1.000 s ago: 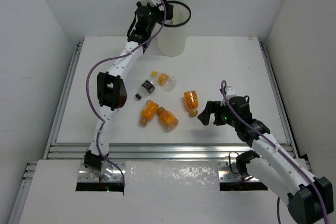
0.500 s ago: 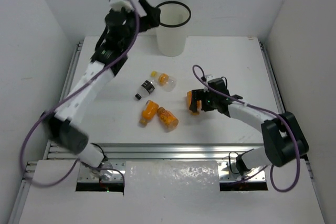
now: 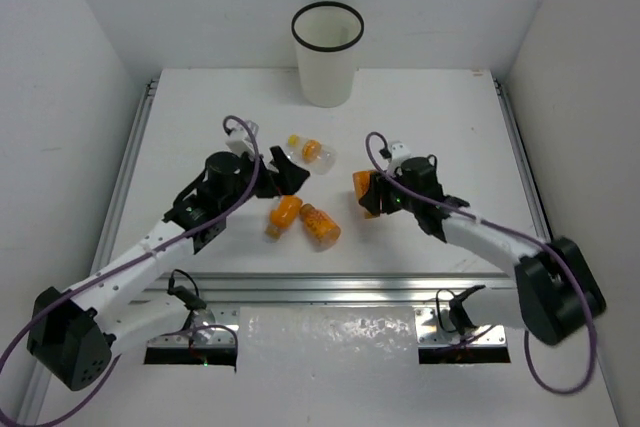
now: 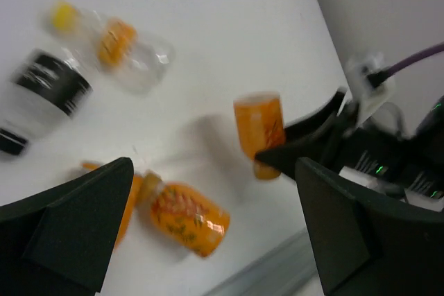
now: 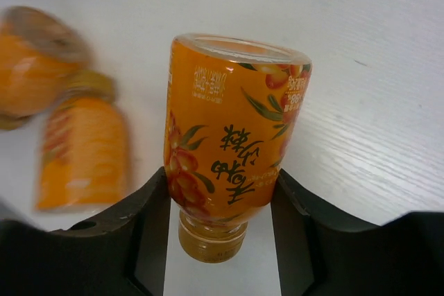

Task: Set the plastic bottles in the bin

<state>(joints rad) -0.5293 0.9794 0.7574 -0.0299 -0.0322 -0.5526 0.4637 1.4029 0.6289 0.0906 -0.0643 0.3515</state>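
Five small plastic bottles [image 3: 320, 227], four lying loose on the white tabletop [image 3: 450, 117] and one in the right gripper, all in front of the tall white black-rimmed bin [image 3: 327, 77], none inside yet. First in line: the orange-filled bottle [image 5: 232, 123] with leaf-printed label, in front of the bin and slightly to its right, pinched at the shoulder beside the cap by the right gripper [image 5: 220, 185]. Probably light, smooth and a little squashy; safer taken mid-body than near the tapering neck, otherwise liable to swing or slip. Left gripper [image 4: 211, 164] spread wide, carrying nothing, hovering close by the dark-labelled clear bottle [image 4: 48, 91].
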